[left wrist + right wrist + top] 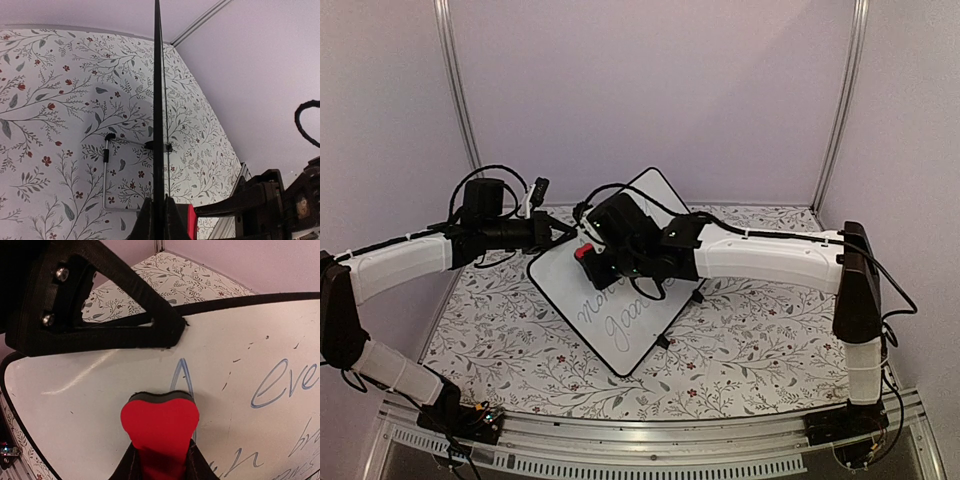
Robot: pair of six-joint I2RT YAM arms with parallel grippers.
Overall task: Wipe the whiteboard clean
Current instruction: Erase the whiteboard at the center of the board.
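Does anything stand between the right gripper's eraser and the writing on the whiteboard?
Nothing visible. The eraser, held in the right gripper, sits on the whiteboard beside the writing; the left gripper clamps the board's edge.

Pinched low in the frame between the jaws of the right gripper (161, 460): a red eraser (160, 422), bulging heart-like above the grip, its dark felt edge against the whiteboard (90, 400). Directly above the felt, a blue-grey A-shaped stroke. Off to the right, more handwriting, "eve" and cut-off words lower down. Across the upper left, a black triangular finger of the left gripper (167, 332), laid over the board's black-framed top edge. Beyond that edge, floral tabletop (195, 277) and lilac wall (250, 260).
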